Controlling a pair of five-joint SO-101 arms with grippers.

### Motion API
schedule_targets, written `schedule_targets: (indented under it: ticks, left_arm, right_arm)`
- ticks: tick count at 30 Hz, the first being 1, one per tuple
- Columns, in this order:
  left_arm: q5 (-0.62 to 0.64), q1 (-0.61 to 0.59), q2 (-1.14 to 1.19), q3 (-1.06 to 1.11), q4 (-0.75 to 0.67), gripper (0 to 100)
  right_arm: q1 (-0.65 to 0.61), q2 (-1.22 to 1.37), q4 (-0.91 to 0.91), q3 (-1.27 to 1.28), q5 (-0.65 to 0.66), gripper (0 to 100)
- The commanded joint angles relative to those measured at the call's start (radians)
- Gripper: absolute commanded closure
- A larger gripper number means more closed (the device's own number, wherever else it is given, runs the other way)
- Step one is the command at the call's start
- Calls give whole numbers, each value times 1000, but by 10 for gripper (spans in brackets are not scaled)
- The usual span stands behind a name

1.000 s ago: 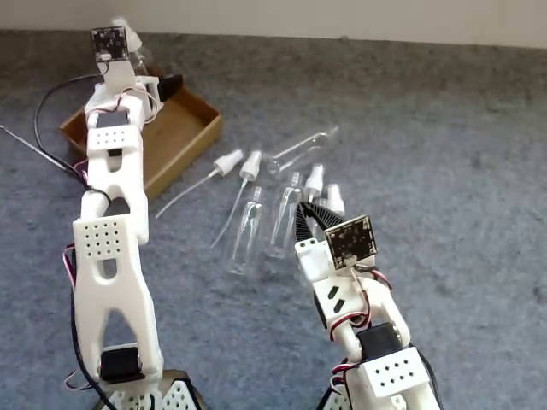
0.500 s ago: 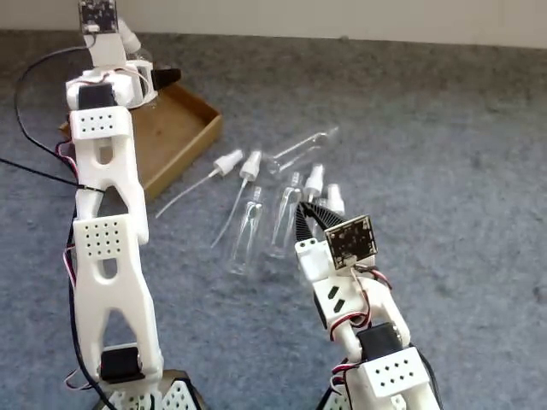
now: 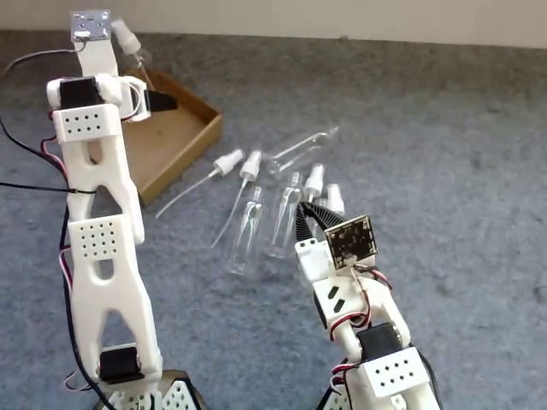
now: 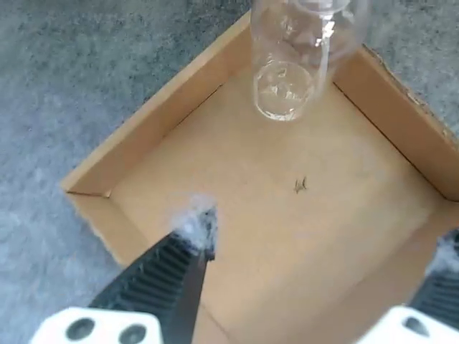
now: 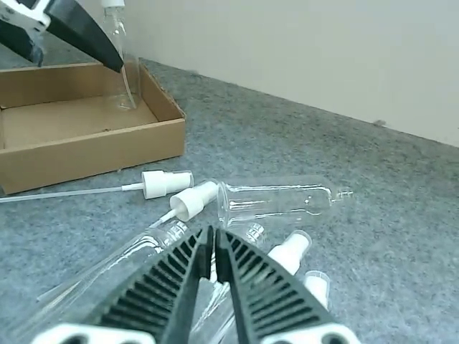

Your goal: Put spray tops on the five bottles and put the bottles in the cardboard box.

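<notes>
A clear bottle (image 4: 301, 57) with a white spray top (image 3: 127, 37) stands upright at the far side of the cardboard box (image 3: 195, 137). My left gripper (image 4: 326, 240) hangs open above the box floor, apart from that bottle (image 5: 119, 54). On the carpet lie two clear bottles (image 3: 248, 226) (image 3: 284, 218) side by side, and a third bottle (image 3: 301, 147) farther back. Loose spray tops (image 3: 229, 161) (image 3: 250, 165) with long tubes lie between them and the box. My right gripper (image 5: 214, 240) is shut just short of the two bottles, holding nothing.
Two more white spray tops (image 3: 314, 178) (image 3: 335, 198) lie right beside the right gripper (image 3: 308, 212). Grey carpet stretches open to the right. A pale wall (image 5: 323, 50) runs along the far edge.
The left arm has lifted and drawn back toward the box's left side; the capped bottle stays upright in the box. The right arm has not moved.
</notes>
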Motion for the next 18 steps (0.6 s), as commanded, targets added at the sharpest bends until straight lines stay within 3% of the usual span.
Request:
schedule_targets:
  ticks: [1, 18]
  left_arm:
    - [-3, -7, -147, -51, 83, 592]
    - [-2, -2, -360, -44, 123, 592]
  right_arm:
    - [10, -12, -28, 124, 8, 993]
    - [10, -12, -28, 124, 5, 993]
